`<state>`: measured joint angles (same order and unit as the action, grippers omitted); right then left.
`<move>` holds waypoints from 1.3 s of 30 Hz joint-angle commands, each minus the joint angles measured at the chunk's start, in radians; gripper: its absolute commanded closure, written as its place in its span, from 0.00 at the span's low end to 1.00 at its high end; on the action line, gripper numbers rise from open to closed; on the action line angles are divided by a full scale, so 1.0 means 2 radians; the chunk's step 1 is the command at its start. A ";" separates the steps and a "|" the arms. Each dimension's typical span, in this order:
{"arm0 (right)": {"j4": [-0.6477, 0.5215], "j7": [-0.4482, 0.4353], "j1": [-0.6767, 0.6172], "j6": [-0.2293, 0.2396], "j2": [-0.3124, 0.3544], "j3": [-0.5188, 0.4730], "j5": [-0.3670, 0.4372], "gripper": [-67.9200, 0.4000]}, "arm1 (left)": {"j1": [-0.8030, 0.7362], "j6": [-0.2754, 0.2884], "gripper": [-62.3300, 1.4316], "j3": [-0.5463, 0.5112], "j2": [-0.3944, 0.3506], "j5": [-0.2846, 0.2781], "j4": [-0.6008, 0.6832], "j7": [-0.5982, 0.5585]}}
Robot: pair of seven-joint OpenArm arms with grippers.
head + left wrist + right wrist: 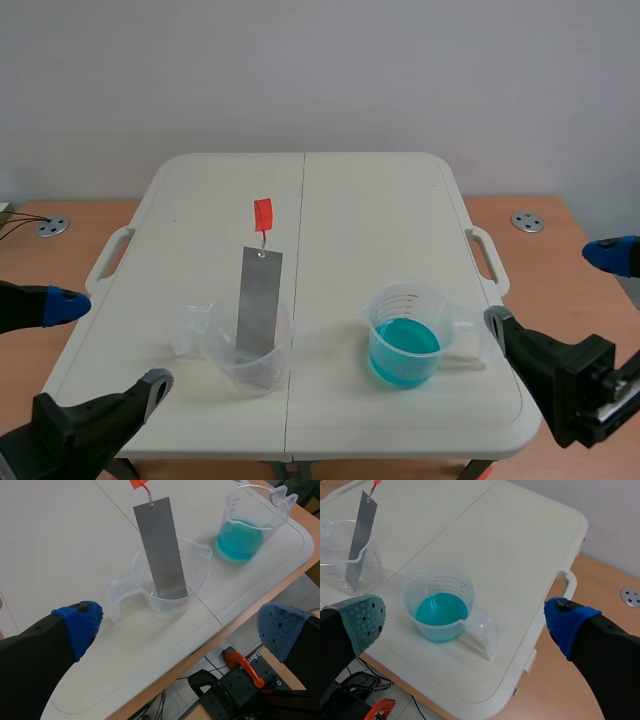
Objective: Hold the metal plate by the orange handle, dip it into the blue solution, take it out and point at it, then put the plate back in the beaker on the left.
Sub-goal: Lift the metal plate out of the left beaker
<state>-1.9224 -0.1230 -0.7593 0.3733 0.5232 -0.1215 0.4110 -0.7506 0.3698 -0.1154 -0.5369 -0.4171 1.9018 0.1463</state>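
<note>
A grey metal plate [258, 310] stands tilted in a clear beaker [215, 352] left of the table's middle, its orange handle [263, 212] sticking up at the top. To the right stands a second clear beaker [405, 345] holding blue solution. My left gripper [105, 345] is open at the table's near left corner, apart from the plate [162, 550] and its beaker [200, 565]. My right gripper [552, 290] is open off the table's right edge; the blue beaker [440, 610] lies ahead between its fingers, untouched.
The white folding table [370, 200] has a middle seam and side handles [485, 255]. It rests on a wooden surface with metal discs [527, 221] at both sides. An orange-handled clamp [242, 662] sits below the near table edge.
</note>
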 commanded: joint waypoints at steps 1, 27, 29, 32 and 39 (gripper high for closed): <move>-0.005 -0.007 0.006 -0.002 0.000 -0.001 0.005 0.02 | 0.002 0.005 0.00 -0.003 0.005 -0.003 0.005 -0.007; -0.005 -0.005 0.006 -0.002 0.000 -0.001 0.005 0.02 | 0.002 0.005 0.00 -0.003 0.005 -0.003 0.005 -0.007; -0.005 -0.005 0.006 -0.002 0.000 -0.001 0.005 0.02 | 0.000 0.004 0.00 -0.003 0.005 -0.002 0.005 -0.004; -0.005 -0.005 0.006 -0.002 0.000 -0.001 0.005 0.02 | -0.001 0.003 0.12 -0.003 0.005 -0.002 0.005 0.010; -0.005 -0.007 0.006 -0.002 0.000 -0.001 0.006 0.02 | -0.001 0.003 0.90 -0.003 0.005 -0.001 0.005 0.019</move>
<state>-1.9224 -0.1226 -0.7593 0.3733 0.5232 -0.1215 0.4110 -0.7506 0.3740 -0.1154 -0.5343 -0.4126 1.9018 0.1978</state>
